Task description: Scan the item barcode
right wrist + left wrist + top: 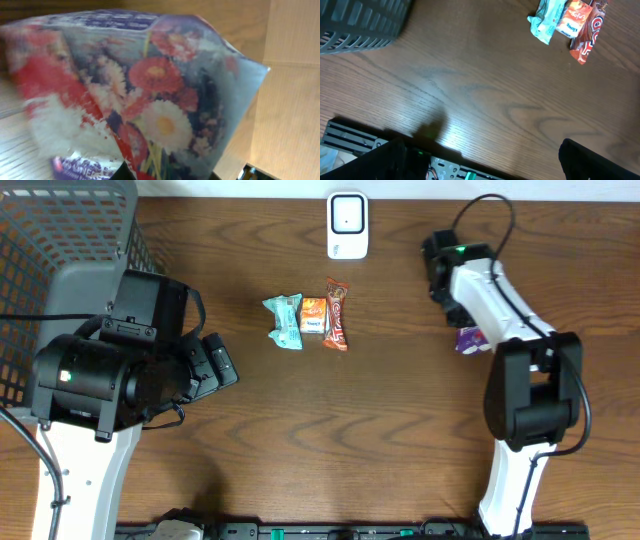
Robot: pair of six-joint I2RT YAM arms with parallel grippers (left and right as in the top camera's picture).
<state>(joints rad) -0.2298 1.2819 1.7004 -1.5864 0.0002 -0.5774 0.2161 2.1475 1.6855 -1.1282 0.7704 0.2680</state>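
Floral packet (150, 100) right up against R gripper (465, 323); can't tell if gripped.

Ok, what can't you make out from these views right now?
- Right gripper: overhead, its arm covers the jaws; the floral packet fills the right wrist view. Grip unclear.
- Packet's barcode: none seen; print blurred, right wrist.
- Snack labels: the three snacks are too small overhead, cut by the top edge in left wrist.
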